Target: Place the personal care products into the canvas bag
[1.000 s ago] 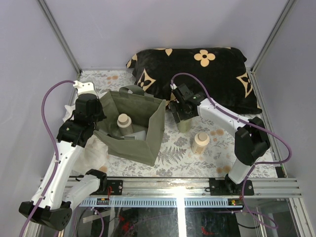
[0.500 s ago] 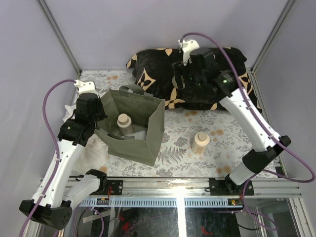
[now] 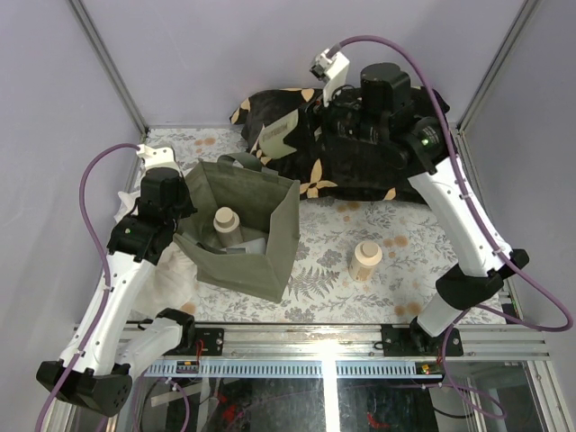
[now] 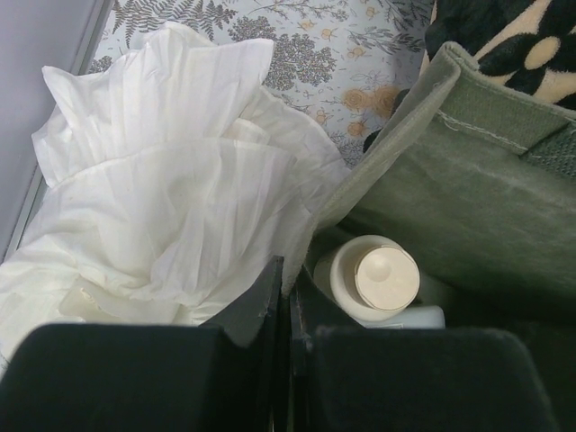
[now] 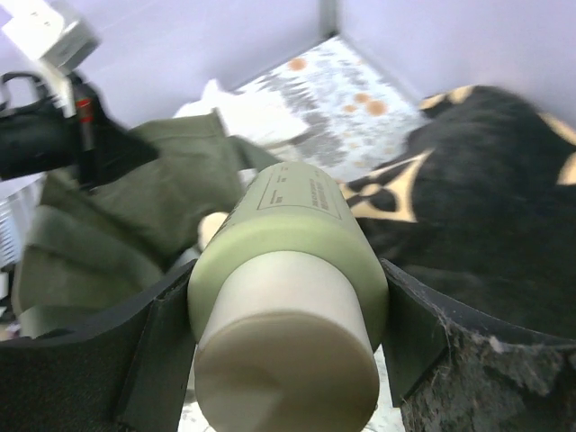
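- Top view: the held bottle [image 3: 274, 135] lies almost level in the air, its long axis running from 8 to 2 o'clock and its base toward 8. It hangs over the left end of the black cushion [image 3: 445, 175], at 1 o'clock from the canvas bag [image 3: 286, 229]
- The right arm reaches high and far, wrist bent toward 9 o'clock, and the right gripper [image 3: 304, 126] clamps that bottle
- A bottle in the bag [image 3: 225, 221] stands cap up; a standing bottle [image 3: 365, 259] is on the table at the bag's 3 o'clock
- The left arm leans in over the white cloth [image 3: 171, 274], with the left gripper [image 3: 178, 229] at the bag's 9 o'clock wall
- Left wrist view: the left gripper [image 4: 285, 297] is clenched on the bag's [image 4: 450, 189] rim; cloth [image 4: 171, 180] at 10 o'clock, the upright bottle [image 4: 378, 279] just inside
- Right wrist view: the bottle's [image 5: 288, 261] cap faces the camera and its pale green body points away toward the bag [image 5: 117, 207], gripped between both fingers [image 5: 157, 351]
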Controlling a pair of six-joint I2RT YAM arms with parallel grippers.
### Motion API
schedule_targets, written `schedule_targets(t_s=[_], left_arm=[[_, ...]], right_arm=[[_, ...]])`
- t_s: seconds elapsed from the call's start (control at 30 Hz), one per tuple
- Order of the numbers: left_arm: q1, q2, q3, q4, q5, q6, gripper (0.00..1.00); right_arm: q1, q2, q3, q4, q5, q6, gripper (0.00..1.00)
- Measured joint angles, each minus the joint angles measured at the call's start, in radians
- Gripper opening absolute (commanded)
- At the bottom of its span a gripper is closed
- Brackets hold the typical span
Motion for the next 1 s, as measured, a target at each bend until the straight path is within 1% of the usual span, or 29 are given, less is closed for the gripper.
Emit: schedule_targets(t_s=[0.1, 0.17, 0.37, 0.5, 0.63, 0.8, 1.0], left_arm=[[0.001, 0.001, -0.001, 0.004, 0.004, -0.002, 0.0], [0.001, 0.002, -0.001, 0.005, 0.008, -0.002, 0.0], [0.001, 0.005, -0.001, 0.009, 0.019, -0.002, 0.0], [0.002, 0.005, -0.001, 0.01, 0.028, -0.002, 0.0], [0.002, 0.006, 0.005, 0.006, 0.042, -0.003, 0.0], [0.002, 0.012, 0.013, 0.003, 0.049, -0.002, 0.0], [0.002, 0.013, 0.014, 0.002, 0.057, -0.002, 0.0]], right_arm=[[0.013, -0.005, -0.08, 0.042, -0.117, 0.032, 0.0], [0.027, 0.002, -0.105, 0.042, -0.167, 0.044, 0.0], [0.108, 0.029, -0.112, 0.042, -0.222, 0.045, 0.0], [0.171, 0.057, -0.112, 0.048, -0.23, 0.044, 0.0], [0.208, 0.097, -0.124, 0.066, -0.229, 0.045, 0.0], [0.22, 0.151, -0.172, 0.087, -0.207, 0.047, 0.0], [0.231, 0.28, -0.174, 0.111, -0.151, 0.052, 0.0]])
